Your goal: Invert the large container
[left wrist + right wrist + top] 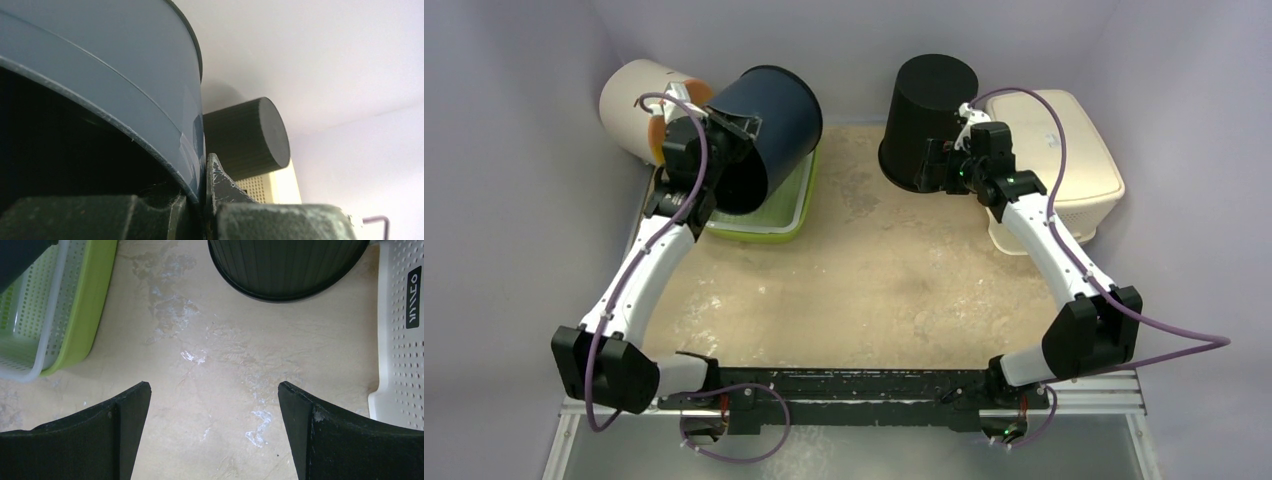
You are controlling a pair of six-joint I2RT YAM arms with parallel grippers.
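Observation:
A large dark blue container [774, 125] is tipped on its side above the green tray [774, 218], its dark mouth facing down and left. My left gripper [724, 135] is shut on its rim; in the left wrist view the rim wall [100, 75] sits pinched between the jaws of the gripper [205, 190]. A black ribbed container [929, 115] stands upside down at the back of the table. My right gripper [944, 168] hangs just in front of it, open and empty [214, 405] over bare table, with the black container's rim [285, 270] beyond the fingertips.
A beige cylindrical container [639, 100] lies behind the left arm. A white perforated basket [1074, 160] stands upside down at the back right, close beside the right gripper [400, 340]. The green tray holds a white perforated insert [30, 330]. The sandy table [874, 280] stretches between the arms.

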